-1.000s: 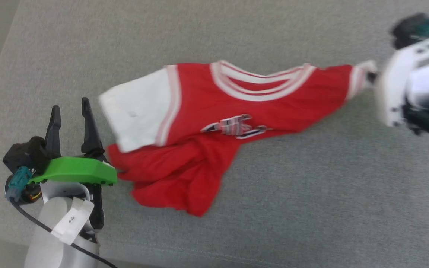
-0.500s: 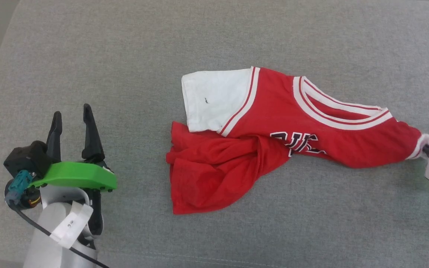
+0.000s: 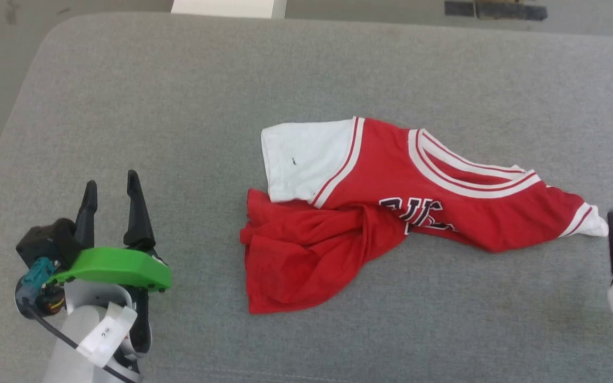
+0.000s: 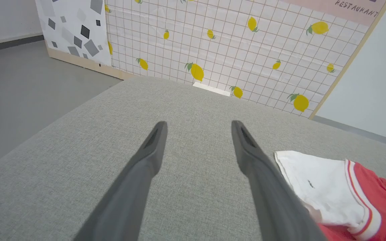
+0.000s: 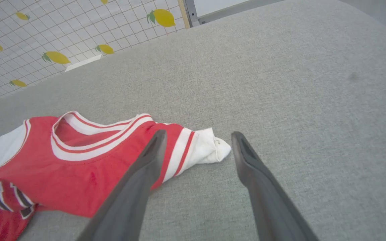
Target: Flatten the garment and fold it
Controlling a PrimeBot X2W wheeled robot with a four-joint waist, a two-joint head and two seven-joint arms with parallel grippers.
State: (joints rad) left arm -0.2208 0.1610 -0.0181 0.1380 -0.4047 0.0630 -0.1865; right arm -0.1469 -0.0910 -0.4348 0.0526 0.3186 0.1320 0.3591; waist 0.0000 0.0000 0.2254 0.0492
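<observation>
Garment (image 3: 381,175) on cushion (image 3: 179,106), nearest end just ahead of wide-open, empty right end effector (image 5: 198,134).

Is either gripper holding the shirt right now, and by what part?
Nothing is held. The right gripper is open beside the shirt, at its white sleeve tip, which lies loose. The left gripper is open, apart from the shirt.

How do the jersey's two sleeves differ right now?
The left sleeve lies spread flat; the right sleeve is bunched to a point. The left sleeve lies apart from the left gripper; the right sleeve nearly meets the open right gripper. Both are white with striped trim.
</observation>
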